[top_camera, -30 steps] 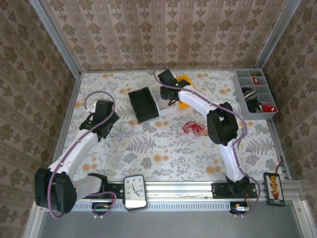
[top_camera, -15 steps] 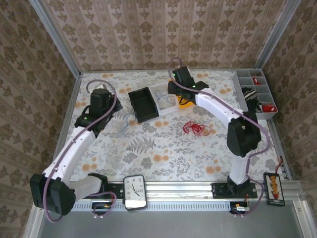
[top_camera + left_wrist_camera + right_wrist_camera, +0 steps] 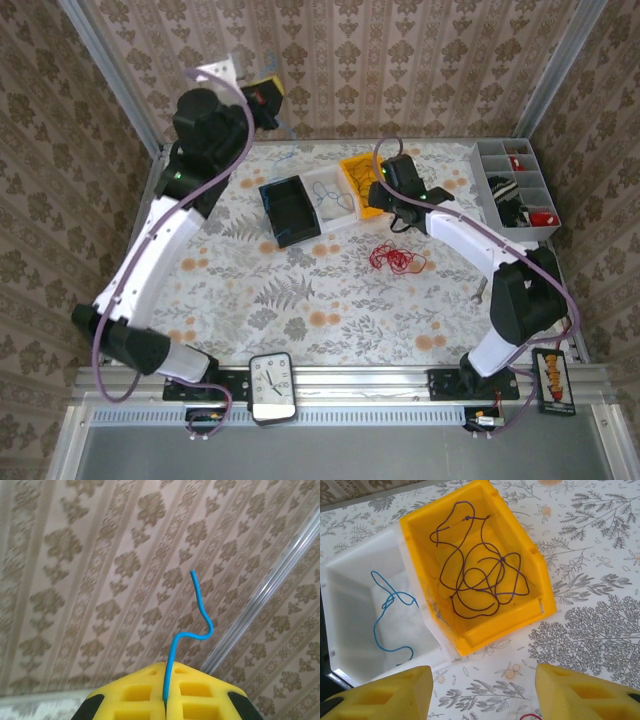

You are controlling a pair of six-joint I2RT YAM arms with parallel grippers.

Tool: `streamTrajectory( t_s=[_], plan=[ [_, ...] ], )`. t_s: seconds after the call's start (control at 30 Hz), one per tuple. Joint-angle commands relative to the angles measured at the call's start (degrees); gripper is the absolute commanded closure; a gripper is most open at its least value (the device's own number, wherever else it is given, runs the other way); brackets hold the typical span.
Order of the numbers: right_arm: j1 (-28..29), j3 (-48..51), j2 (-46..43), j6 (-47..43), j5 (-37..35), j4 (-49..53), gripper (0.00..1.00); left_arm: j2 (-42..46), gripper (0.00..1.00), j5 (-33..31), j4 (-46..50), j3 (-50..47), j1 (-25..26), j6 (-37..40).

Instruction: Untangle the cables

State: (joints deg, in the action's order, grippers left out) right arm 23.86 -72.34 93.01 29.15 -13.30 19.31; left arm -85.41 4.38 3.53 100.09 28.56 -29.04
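One: Two grippers to read. How do you find the left one?

Two: Your left gripper (image 3: 165, 702) is up high in front of the patterned wall. Its yellow foam pads (image 3: 200, 700) are pressed together on a thin blue wire (image 3: 194, 625), and the wire's free end curls upward out of them.

One: And your right one?

Two: Your right gripper (image 3: 485, 690) hangs over the flower-printed table (image 3: 300, 310) with its yellow pads well apart and nothing between them. It looks down on the bins.

One: Where do you place the cables?

Two: You have three small open plastic bins side by side at the far middle of the table: a black bin (image 3: 285, 205), a white bin (image 3: 345, 610) and a yellow bin (image 3: 505, 630).
- A dark purplish wire (image 3: 480, 580) lies in loose loops inside the yellow bin.
- A second length of blue wire (image 3: 390, 615) lies inside the white bin. You cannot tell whether it is the same wire your left pads hold.
- A small red coil of wire (image 3: 395, 260) lies on the table near the yellow bin, on your side of it, touching no bin.
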Motion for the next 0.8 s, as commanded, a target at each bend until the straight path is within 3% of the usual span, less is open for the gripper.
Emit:
streamTrajectory(
  t_s=[0.0, 0.13, 0.33, 0.5, 0.77],
  plan=[
    [-0.5, 1.6, -3.1, 0.5, -1.1, -1.5, 0.42, -4.9, 1.0, -0.3, -3.0, 6.9, 0.0, 4.9],
    [-1.2, 3.0, -4.5, 0.3, -1.0, -1.6, 0.42, -9.1, 1.0, -2.8, -4.3, 11.4, 0.2, 6.4],
    [-2.8, 4.2, -5.5, -0.1, -0.6, -1.6, 0.42, -14.4, 1.0, -7.4, -10.9, 7.6, 0.2, 8.1],
    [-3.9, 4.7, -6.6, -0.8, -0.7, -1.4, 0.43, -21.2, 1.0, -6.2, -16.0, 6.5, -0.5, 3.3],
    [-5.1, 6.9, -8.9, -0.8, -1.1, -1.4, 0.43, -28.3, 1.0, -3.5, -11.7, 5.3, 0.1, -1.1]
  ],
)
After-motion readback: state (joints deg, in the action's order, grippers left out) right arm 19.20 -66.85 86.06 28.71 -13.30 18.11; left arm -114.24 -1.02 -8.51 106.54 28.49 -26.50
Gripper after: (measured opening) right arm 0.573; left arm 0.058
